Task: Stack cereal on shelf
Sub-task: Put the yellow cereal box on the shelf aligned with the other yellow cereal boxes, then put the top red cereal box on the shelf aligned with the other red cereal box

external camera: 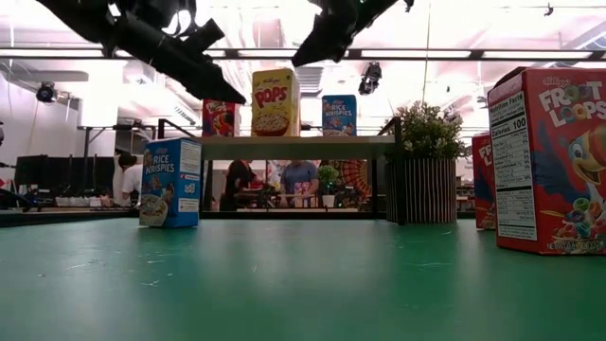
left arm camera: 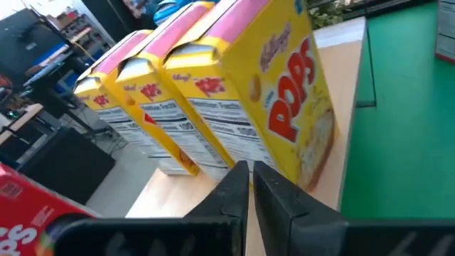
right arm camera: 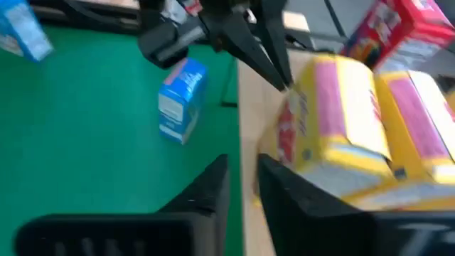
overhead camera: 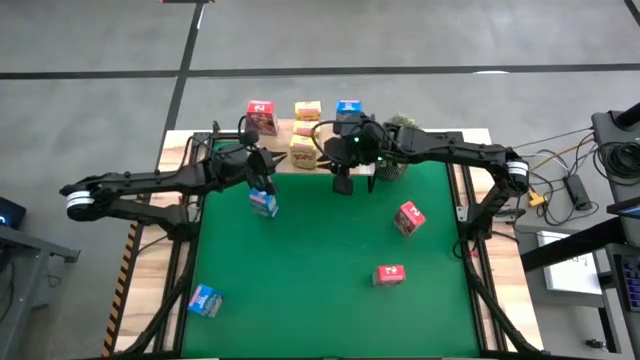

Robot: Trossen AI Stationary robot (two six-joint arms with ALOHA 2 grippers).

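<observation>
High cam looks down at a slant, low cam level; both wrist cams share yellow boxes (left arm camera: 234, 92).

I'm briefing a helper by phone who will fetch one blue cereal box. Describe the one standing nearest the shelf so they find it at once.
Start at the wooden shelf along the green table's far edge. Just in front of its left part, beside the left gripper, a blue Rice Krispies box stands upright on the green. The other blue boxes are on the shelf and at the near-left corner.

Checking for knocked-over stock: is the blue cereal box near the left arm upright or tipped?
Upright. In the low view the blue Rice Krispies box stands on its base on the green tabletop, its printed front vertical.
</observation>
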